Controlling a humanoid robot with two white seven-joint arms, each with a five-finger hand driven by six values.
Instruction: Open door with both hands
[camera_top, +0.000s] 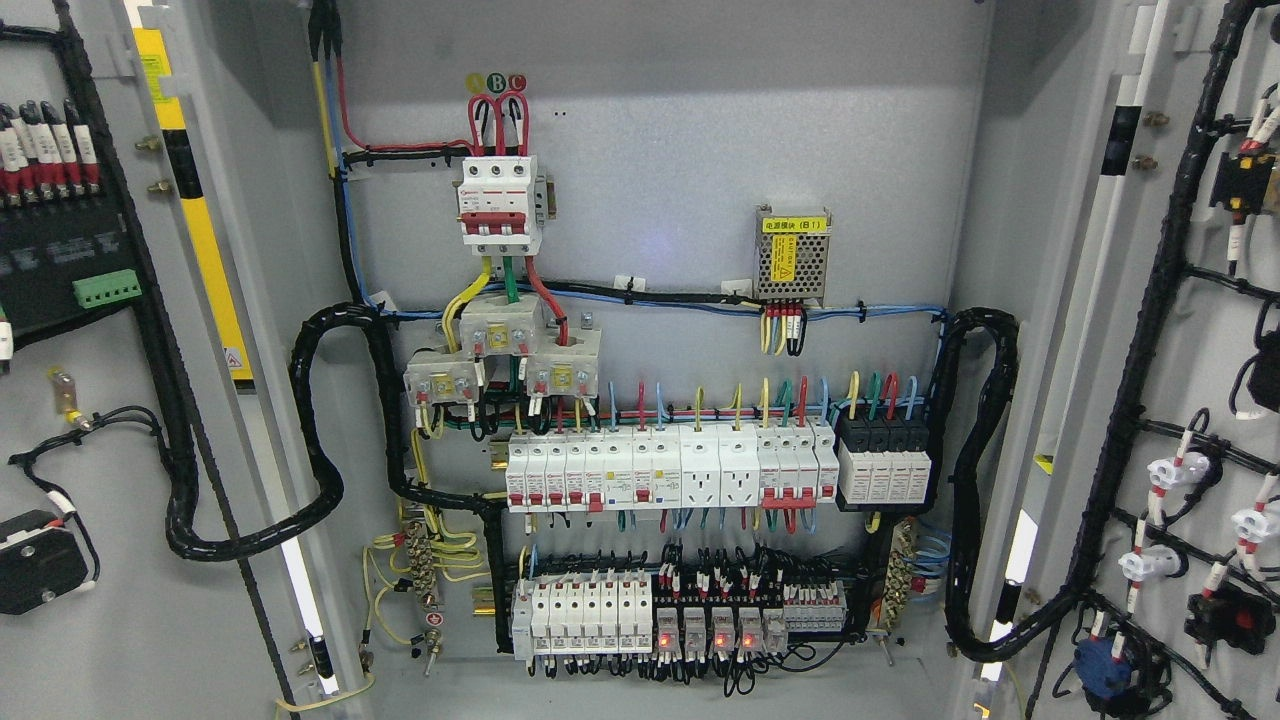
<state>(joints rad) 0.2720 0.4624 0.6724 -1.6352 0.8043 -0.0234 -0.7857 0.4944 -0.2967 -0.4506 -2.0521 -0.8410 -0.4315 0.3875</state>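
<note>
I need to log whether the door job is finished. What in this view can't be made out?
- Both hands: out of the head view.
- Left door and right door: cut by the picture edges, handles unseen.
- Yellow label on the power supply: print too small.
- Breaker markings: too small.

1. A grey metal back panel (680, 120) fills the middle of the view, shaded along its top, with a faint bluish glare near its centre.
2. Grey side walls (1010, 200) frame it left and right.
3. Bright slits of light (300, 580) show through the narrow gaps low at both sides.
</note>
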